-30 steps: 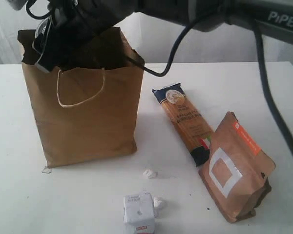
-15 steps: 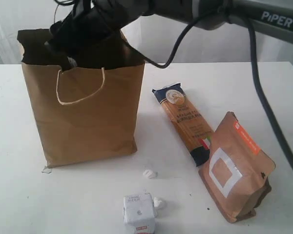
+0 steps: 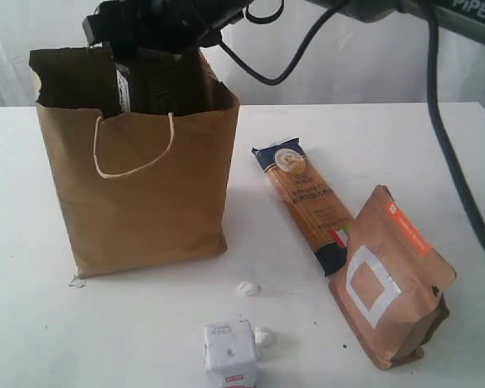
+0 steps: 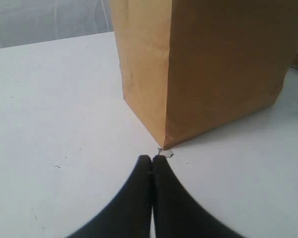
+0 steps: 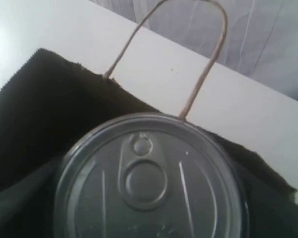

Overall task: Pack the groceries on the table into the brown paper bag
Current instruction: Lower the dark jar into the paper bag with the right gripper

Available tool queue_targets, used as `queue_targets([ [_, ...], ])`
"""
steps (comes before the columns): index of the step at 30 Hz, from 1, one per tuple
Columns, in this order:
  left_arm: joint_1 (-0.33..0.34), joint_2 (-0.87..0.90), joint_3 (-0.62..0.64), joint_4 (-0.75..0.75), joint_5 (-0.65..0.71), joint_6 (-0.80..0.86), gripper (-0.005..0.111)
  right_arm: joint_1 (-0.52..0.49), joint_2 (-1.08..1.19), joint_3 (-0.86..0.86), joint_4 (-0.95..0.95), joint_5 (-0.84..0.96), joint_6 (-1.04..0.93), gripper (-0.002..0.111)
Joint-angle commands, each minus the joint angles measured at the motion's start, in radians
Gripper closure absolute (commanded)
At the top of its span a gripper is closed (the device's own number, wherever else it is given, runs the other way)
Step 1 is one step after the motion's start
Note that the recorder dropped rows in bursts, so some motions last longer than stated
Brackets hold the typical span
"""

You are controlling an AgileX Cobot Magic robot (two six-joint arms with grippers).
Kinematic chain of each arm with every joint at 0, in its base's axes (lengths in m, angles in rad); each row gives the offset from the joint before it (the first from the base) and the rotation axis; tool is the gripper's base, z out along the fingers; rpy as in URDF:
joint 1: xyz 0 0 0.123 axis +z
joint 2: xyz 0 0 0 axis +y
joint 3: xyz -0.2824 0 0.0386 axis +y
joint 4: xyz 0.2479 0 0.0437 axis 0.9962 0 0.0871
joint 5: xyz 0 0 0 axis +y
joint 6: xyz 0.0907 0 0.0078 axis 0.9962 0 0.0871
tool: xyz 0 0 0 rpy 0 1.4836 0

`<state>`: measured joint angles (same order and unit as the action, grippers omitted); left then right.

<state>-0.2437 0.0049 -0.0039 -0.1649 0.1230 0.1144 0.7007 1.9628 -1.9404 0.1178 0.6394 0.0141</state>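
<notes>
"At the left, with the bottom corner of the brown paper bag [image 4: 213,64] in its view, how does the left gripper [image 4: 152,159] stand?"

"Fingers pressed together with nothing between them, tips well above the table [image 4: 49,99], in that view just short of that corner. A tiny clear scrap [image 4: 165,152] pokes out at the corner."

"And the bag itself?"

"Upright on the left part of the table, mouth open, a pale cord handle [image 3: 133,149] hanging down its front. It has no print."

"What is at its mouth?"

"The dark silver-topped jar [image 3: 158,85]. It is upright, long axis vertical, pull-tab lid facing up, lower part hidden behind the bag's front rim. The right gripper [image 3: 162,48] reaches across from the right and is clamped wide on it from above. The right wrist view shows the lid, with the dark fingers on both sides of it."

"Next along?"

"At the front edge is the white carton [image 3: 230,354], with grey print and a red strip too small to read. One of the tiny white lumps [image 3: 246,288] lies near it and another just beside it."

"Then the long spaghetti packet [image 3: 307,202]?"

"It lies flat, long axis slanting from far-left to near-right, blue end with a round emblem pointing away. One word looks like SPAGHETTI, and there are green, white and red stripes near the near end."

"And at the right?"

"The brown orange-labelled pouch [image 3: 388,283] overlaps that near end, with its top away. It has a white square outline on its face, and the label's mark is unreadable. The arm [image 3: 469,10] overhead reads PiPER."
</notes>
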Motion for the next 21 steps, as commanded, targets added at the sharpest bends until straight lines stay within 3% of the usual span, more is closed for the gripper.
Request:
queue_targets([
  [1,0.005,-0.005,0.004,-0.005,0.002,-0.006,0.107,0.015,0.016,-0.012,0.023,-0.025,-0.037,0.108],
  [9,0.005,-0.005,0.004,-0.005,0.002,-0.006,0.107,0.024,0.045,-0.017,0.031,-0.003,-0.045,0.108],
  [12,0.005,-0.005,0.004,-0.005,0.002,-0.006,0.107,0.028,0.045,-0.018,0.078,0.002,-0.09,0.092],
  [14,0.005,-0.005,0.004,-0.005,0.002,-0.006,0.107,0.034,0.045,-0.018,0.08,0.004,-0.09,0.088],
  [21,0.005,-0.005,0.004,-0.005,0.002,-0.006,0.107,0.036,0.043,-0.042,0.035,0.02,-0.1,0.09],
])
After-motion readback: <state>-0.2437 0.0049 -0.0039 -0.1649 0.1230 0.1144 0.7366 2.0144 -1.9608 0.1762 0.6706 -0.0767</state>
